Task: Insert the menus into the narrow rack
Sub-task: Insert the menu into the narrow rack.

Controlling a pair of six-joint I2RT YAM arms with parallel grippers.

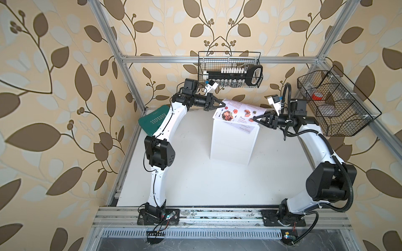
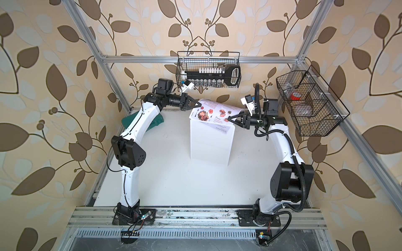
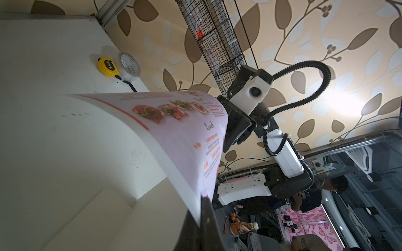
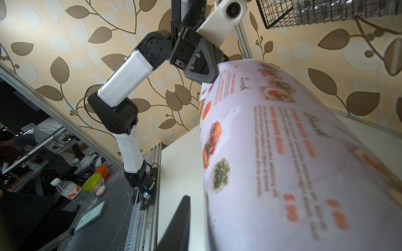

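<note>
**Menus (image 1: pixel 238 113) bowed over the top edge of the upright narrow rack (image 1: pixel 232 143).**
The wrist views show the arch most plainly. The left gripper (image 3: pixel 205 208) pinches one sheet edge. One finger (image 4: pixel 180 221) of the right gripper (image 1: pixel 254 118) stands clear of the sheet, and the other is hidden.

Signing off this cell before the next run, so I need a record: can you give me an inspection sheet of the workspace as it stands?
Surface: white table, a few dark scuffs.
Job's things: menu arched above the top edge of the upright rack, not inserted.
Clutter: green case in the far left corner; yellow tape measure and tape roll on the table near a frame post.
Pincers: left pincer shut on one end of the menu; right pincer at the opposite end, grip unclear.
Cables: black corrugated conduit loops behind the right pincer.
Surroundings: back wire basket and side wire basket hung on the aluminium frame; leaf-patterned walls.
</note>
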